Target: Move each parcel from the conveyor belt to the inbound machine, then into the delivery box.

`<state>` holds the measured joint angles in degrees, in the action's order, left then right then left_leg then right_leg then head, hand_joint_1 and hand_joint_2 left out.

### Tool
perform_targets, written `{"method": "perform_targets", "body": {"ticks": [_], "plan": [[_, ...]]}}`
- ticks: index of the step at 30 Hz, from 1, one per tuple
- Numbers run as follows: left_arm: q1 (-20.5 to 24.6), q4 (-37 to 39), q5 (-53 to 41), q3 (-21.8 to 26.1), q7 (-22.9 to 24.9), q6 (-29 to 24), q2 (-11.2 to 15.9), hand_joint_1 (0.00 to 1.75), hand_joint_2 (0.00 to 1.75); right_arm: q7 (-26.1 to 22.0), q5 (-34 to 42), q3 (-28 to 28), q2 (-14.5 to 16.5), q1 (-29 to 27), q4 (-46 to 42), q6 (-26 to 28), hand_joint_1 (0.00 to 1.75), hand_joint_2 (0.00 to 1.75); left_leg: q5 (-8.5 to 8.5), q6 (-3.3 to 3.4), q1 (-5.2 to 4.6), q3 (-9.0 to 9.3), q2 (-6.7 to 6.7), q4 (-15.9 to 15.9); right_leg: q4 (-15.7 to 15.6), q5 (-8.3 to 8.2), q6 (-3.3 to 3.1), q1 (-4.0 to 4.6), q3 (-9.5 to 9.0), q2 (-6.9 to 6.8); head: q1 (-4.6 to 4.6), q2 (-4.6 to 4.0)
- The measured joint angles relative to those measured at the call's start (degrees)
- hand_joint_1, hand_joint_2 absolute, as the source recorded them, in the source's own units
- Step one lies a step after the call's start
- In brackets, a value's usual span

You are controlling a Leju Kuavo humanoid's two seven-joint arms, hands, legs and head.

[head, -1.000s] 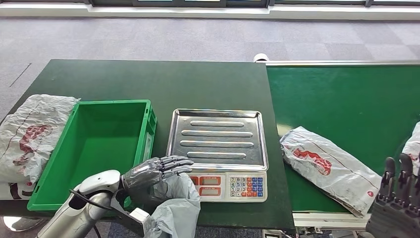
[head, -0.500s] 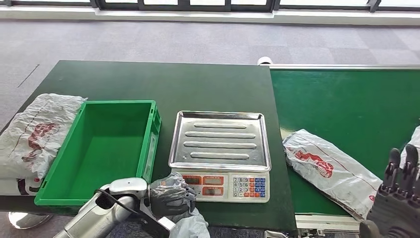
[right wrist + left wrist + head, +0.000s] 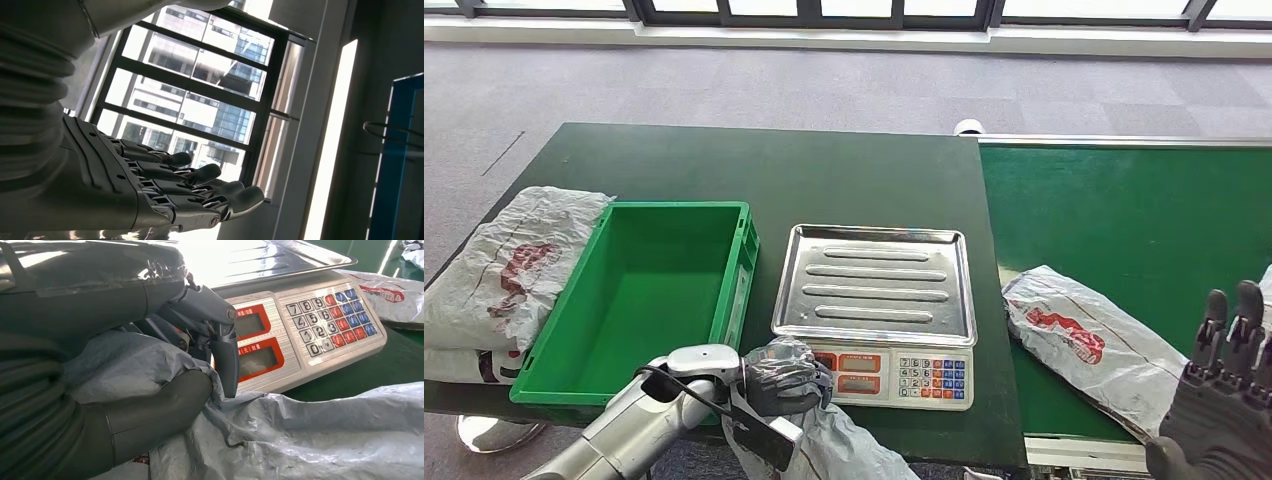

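My left hand [image 3: 784, 380] grips a crumpled grey parcel [image 3: 849, 452] at the table's front edge, just in front of the scale's display. In the left wrist view the thumb and fingers [image 3: 220, 340] curl into the grey parcel [image 3: 310, 435] beside the keypad [image 3: 330, 315]. The inbound machine is a scale with a bare steel tray [image 3: 874, 285]. The green delivery box [image 3: 742, 270] stands left of it with nothing inside. A white parcel with red print [image 3: 1089, 345] lies on the green conveyor belt [image 3: 1124, 210]. My right hand [image 3: 1224, 400] is raised near it, fingers straight and apart, holding nothing [image 3: 170, 185].
A large white parcel with red print [image 3: 504, 270] lies on the table left of the green box. The dark green table [image 3: 764, 170] stretches behind the box and scale. Grey carpet and a window line lie beyond.
My left hand has stayed closed on the grey parcel and is now lower at the table's front edge. The camera has shifted a little; the right hand stays raised.
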<state>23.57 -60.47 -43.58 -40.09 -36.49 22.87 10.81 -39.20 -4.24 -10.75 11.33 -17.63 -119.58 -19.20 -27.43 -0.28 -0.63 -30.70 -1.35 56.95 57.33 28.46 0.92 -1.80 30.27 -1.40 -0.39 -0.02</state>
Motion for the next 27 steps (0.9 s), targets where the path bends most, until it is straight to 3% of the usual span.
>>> {"method": "perform_targets", "body": {"ticks": [6,12,16,21,27], "plan": [[-0.66,-0.16,-0.7,0.07,2.08,-4.46,-0.13,1.75,1.75,-0.11,0.49,0.12,-0.51,0.7,0.89,0.1,0.0,1.75,-0.37,0.09,0.0,0.55,0.04,-0.07,-0.01,0.23,-0.09,-0.01,-0.47,0.03,0.0,0.0],[-3.84,-5.88,-2.32,4.44,6.61,-19.2,-1.57,1.75,1.75,-0.42,0.34,0.13,-0.57,0.85,1.16,0.38,0.0,1.75,-0.46,-0.12,0.04,0.96,0.16,-0.01,0.0,0.47,-0.12,0.06,-0.7,0.16,0.0,0.0],[-6.2,-10.66,-2.22,7.73,8.2,-20.47,-2.25,1.75,1.75,-0.29,0.1,0.13,-0.57,0.85,1.17,0.37,0.0,1.75,-0.19,-0.36,0.23,0.78,0.35,0.15,0.06,0.11,-0.22,0.22,-0.16,0.46,0.0,0.0],[-9.3,-15.28,-0.87,10.89,6.29,-24.56,-2.73,1.75,1.75,-0.05,-0.01,0.13,-0.55,1.32,1.52,0.2,0.0,1.75,-0.21,-0.38,0.23,0.27,0.59,0.18,0.06,0.06,-0.22,0.22,0.44,0.72,0.0,0.0],[-11.86,-26.71,9.23,17.47,1.78,-29.18,-2.92,1.75,1.75,0.15,-0.08,0.13,-0.46,1.78,2.2,0.41,0.0,1.75,-0.24,-0.37,0.23,-0.04,0.62,0.19,0.05,0.06,-0.21,0.24,0.76,0.72,-0.01,0.0]]}}
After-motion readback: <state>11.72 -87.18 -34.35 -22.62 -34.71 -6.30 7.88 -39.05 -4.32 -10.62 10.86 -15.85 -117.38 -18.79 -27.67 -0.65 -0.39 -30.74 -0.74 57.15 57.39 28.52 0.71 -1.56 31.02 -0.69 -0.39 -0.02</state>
